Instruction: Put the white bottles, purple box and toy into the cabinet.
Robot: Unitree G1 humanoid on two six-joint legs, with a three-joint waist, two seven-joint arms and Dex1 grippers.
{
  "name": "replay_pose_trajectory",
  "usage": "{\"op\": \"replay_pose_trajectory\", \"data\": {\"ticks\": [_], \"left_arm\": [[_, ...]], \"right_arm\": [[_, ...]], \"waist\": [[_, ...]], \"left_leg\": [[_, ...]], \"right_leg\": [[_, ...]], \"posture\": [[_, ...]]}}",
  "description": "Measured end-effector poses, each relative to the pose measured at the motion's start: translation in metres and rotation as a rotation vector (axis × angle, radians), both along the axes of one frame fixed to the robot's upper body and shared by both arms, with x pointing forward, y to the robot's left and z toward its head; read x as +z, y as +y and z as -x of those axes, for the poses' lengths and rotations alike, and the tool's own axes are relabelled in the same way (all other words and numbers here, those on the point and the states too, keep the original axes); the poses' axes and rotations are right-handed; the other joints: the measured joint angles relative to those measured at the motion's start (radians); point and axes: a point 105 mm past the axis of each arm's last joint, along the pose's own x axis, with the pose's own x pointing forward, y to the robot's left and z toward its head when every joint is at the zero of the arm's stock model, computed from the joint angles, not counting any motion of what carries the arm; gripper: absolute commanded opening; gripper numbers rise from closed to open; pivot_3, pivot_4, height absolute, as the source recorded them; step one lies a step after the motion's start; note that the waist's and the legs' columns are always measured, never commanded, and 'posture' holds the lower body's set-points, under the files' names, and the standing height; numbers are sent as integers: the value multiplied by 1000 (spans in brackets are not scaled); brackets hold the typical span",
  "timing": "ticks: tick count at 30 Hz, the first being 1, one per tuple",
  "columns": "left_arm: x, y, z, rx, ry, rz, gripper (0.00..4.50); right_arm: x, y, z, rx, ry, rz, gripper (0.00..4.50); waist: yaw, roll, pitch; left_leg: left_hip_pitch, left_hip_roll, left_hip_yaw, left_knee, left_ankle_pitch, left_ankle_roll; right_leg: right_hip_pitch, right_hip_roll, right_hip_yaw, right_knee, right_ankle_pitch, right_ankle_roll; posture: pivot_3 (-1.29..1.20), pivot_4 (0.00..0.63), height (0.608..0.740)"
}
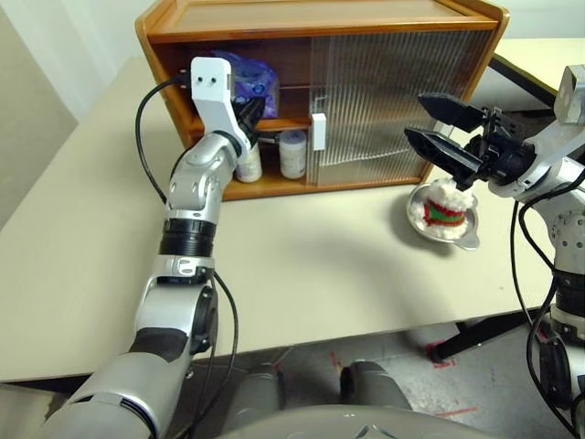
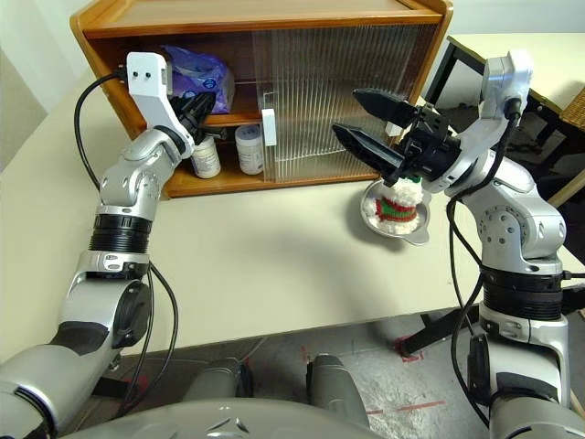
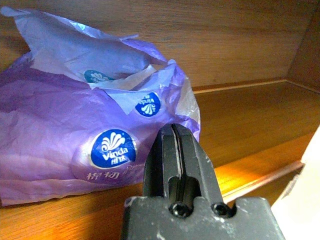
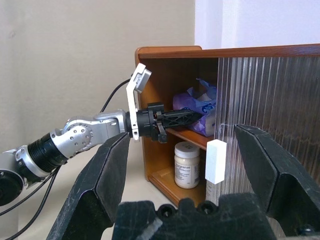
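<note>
Purple box lies lengthwise along the cabinet upper shelf, slit upward. Left gripper, pressed together, points at it; right gripper spread, empty.

Head views above; wrist views facing cabinet.

Soft, even daylight fills the head views; the table reads pale and evenly bright, with faint shadows under the steel bowl. The cabinet interior at upper left is dimmer. In the left wrist view a warm orange glare streaks the shelf edge at lower right, and the left gripper is dark and slightly soft. The right wrist view's near black fingers are fairly sharp.
</note>
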Motion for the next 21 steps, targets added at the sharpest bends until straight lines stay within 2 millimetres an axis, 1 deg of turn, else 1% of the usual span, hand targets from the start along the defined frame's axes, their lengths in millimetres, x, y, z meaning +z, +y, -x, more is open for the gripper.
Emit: {"op": "replay_pose_trajectory", "data": {"ticks": [3, 9, 15, 17, 18, 21], "left_arm": [[-2, -1, -4, 20, 6, 4, 25], [2, 0, -12, 79, -5, 22, 25], [6, -9, -11, 51, -24, 37, 25], [10, -17, -9, 9, -41, 41, 25], [15, -22, -4, -29, -58, 51, 25], [26, -42, 21, -204, -123, 64, 25]], "right_arm": [[0, 0, 0, 0, 0, 0, 4500], [0, 0, 0, 1, 0, 0, 4500], [0, 0, 0, 1, 0, 0, 4500], [0, 0, 0, 1, 0, 1, 4500], [0, 0, 0, 1, 0, 1, 4500], [0, -1, 0, -1, 0, 3, 4500]], "waist": [[0, 0, 0], [-1, 0, 0], [-1, 0, 0], [-1, 0, 0], [-2, 0, 0], [-4, 0, 0]], "left_leg": [[0, 0, 0, 0, 0, 0], [0, -4, 0, 0, 0, 0], [-1, -5, 0, 0, 0, 0], [-1, -5, 0, 0, 0, 0], [-1, -5, 0, 0, 0, 0], [-1, -4, 0, 0, 0, -1]], "right_leg": [[0, 0, 0, 0, 0, 0], [0, 0, 0, 0, 0, 1], [0, 0, 0, -1, 0, 0], [0, 0, 0, -1, 0, 0], [0, 0, 0, -1, 0, 0], [0, 0, 1, -1, 0, 0]], "posture": [[-17, 0, 740], [-21, 0, 740], [-24, 0, 740], [-22, 0, 740], [-20, 0, 740], [-11, 0, 740]]}}
